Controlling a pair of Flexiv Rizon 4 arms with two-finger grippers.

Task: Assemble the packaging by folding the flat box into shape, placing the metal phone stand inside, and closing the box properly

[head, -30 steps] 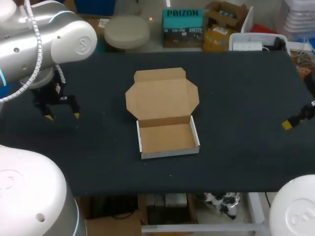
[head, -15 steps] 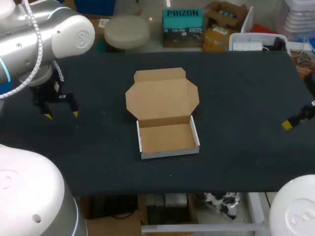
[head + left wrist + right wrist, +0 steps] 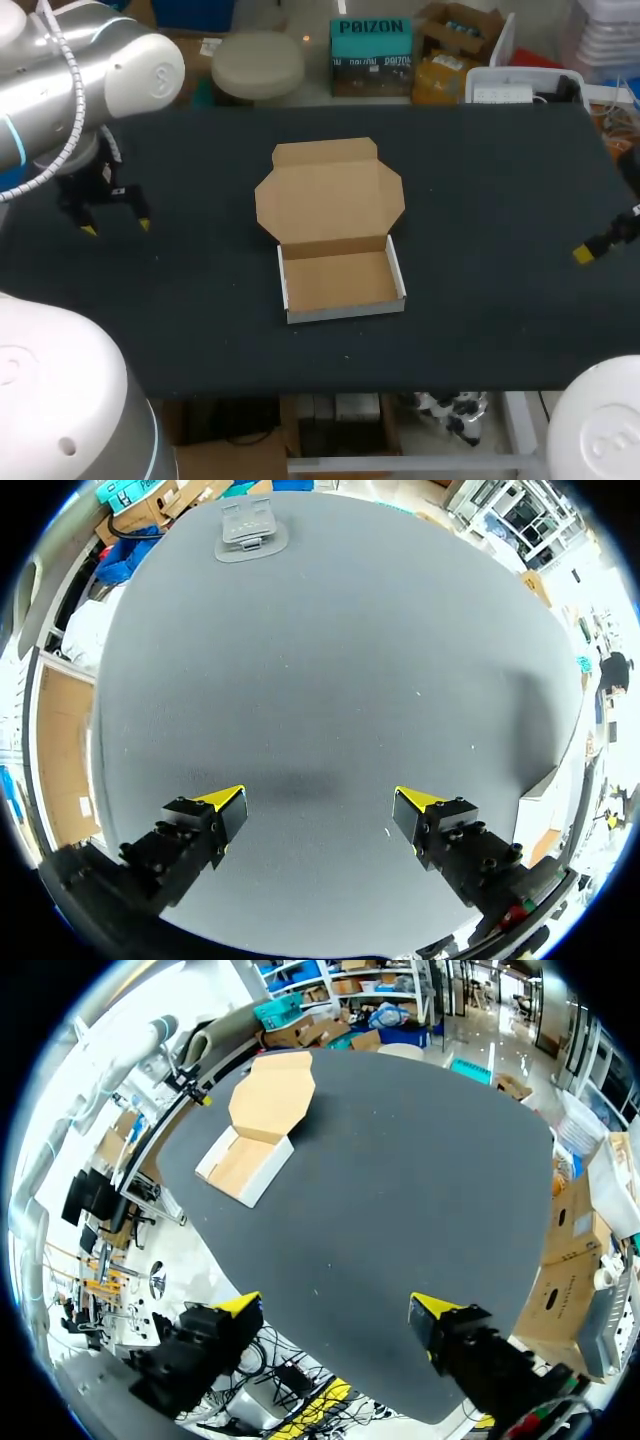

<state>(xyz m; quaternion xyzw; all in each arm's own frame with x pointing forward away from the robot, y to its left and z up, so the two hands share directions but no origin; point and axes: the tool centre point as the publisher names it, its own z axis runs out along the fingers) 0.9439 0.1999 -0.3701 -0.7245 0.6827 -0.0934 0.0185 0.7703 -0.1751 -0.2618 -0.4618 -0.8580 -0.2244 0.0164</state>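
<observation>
The cardboard box (image 3: pixel 338 240) lies mid-table, its shallow tray (image 3: pixel 340 285) folded up and its lid (image 3: pixel 330 195) spread flat behind it. The right wrist view shows the box (image 3: pixel 255 1135) far ahead of my right gripper (image 3: pixel 335 1308), which is open and holds nothing. In the head view, this gripper (image 3: pixel 590 250) hangs at the table's right edge. My left gripper (image 3: pixel 114 227) hovers open over the left part of the table, well clear of the box. In its wrist view, a grey metal phone stand (image 3: pixel 247 527) lies far ahead of the left gripper (image 3: pixel 320 802). The head view does not show the stand.
A black mat covers the table (image 3: pixel 480 180). The table's front edge runs a short way in front of the tray. My left arm (image 3: pixel 90 80) reaches over the back left corner.
My left gripper has drifted to the left and a little toward the table's back, still open. The right gripper and the box have stayed put.
</observation>
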